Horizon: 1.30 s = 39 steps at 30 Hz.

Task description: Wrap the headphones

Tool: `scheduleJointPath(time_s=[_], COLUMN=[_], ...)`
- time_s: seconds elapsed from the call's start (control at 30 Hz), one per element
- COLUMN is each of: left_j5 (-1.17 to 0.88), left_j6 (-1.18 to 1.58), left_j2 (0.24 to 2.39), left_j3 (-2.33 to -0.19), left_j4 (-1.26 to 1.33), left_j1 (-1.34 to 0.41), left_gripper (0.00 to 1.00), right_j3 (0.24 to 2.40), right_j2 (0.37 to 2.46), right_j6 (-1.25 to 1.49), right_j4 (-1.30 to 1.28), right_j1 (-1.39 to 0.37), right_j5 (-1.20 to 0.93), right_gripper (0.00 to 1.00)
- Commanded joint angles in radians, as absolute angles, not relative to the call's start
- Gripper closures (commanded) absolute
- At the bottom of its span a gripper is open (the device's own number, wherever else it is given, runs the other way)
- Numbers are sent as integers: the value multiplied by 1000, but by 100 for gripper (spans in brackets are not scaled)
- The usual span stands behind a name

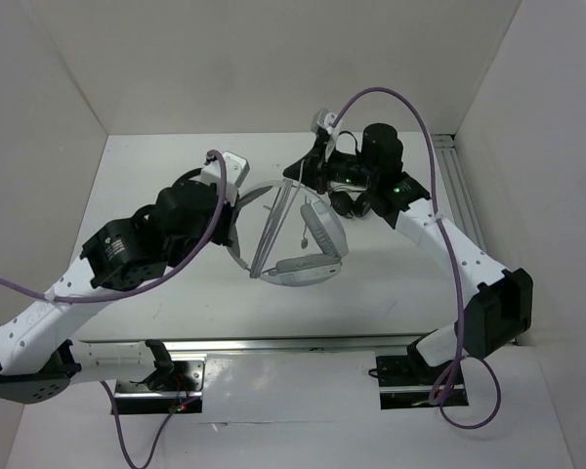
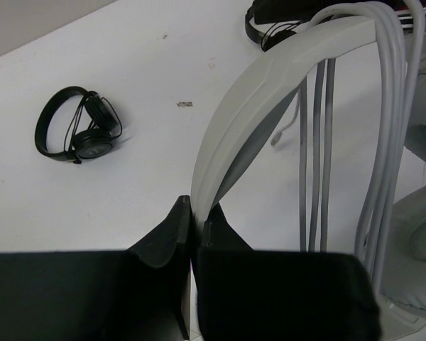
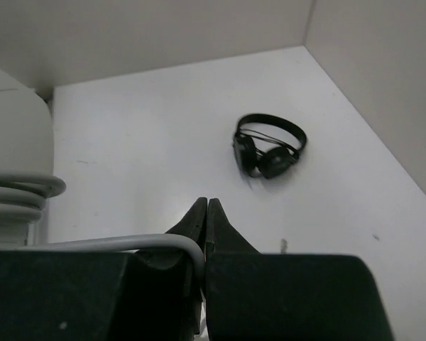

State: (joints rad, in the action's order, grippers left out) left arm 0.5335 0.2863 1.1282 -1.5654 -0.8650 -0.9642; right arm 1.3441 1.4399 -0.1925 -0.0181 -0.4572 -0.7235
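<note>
The light grey headphones (image 1: 308, 249) are held up at the table's middle, earcups low and to the right. My left gripper (image 1: 242, 200) is shut on the wide headband (image 2: 259, 92), seen close in the left wrist view (image 2: 196, 213). Several turns of the thin grey cable (image 2: 316, 149) run across the band. My right gripper (image 1: 308, 166) is shut on the cable (image 3: 128, 243), which bends into the closed jaws in the right wrist view (image 3: 206, 207). Cable loops (image 3: 18, 192) lie round the headband (image 3: 14, 121) at the left there.
Two small black on-ear headphones lie on the table: one at the left behind my left arm (image 2: 77, 129), also seen in the right wrist view (image 3: 268, 148), one at the back right (image 1: 352, 202) under my right arm. White walls enclose the table on three sides.
</note>
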Motion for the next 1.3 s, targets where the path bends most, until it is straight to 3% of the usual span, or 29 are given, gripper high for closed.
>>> scheduleJointPath(time_s=[0.0,0.3,0.6,0.87,1.17,1.27], left_j5=[236,347,497,586,649,660], left_j6=[190,253,317,347,357,357], left_j2=[1055,1085,1143,1172,1150,1141], left_j3=[-1673,-1871,-1993,-2058,-2049,-2049], left_j4=[-856,-845,-908,-896,-896,-896], left_j1=[-1009,-1009,-1009,-1009,-1009,-1009], left_gripper=[100,100,100,100,100,100], right_j3=[1298,1091,1013,977,914,904], right_j2=[1483,1591,1752,1862,1818,1805], right_j6=[61,370,512,522,488,488], right_j4=[289,785,1096,1163,1135,1114], right_j1=[-408,-474,-577,-652,-652,-652], right_j5=[-725,-845,-789,-775,-775,-775], right_gripper=[100,88,86,80,74,64])
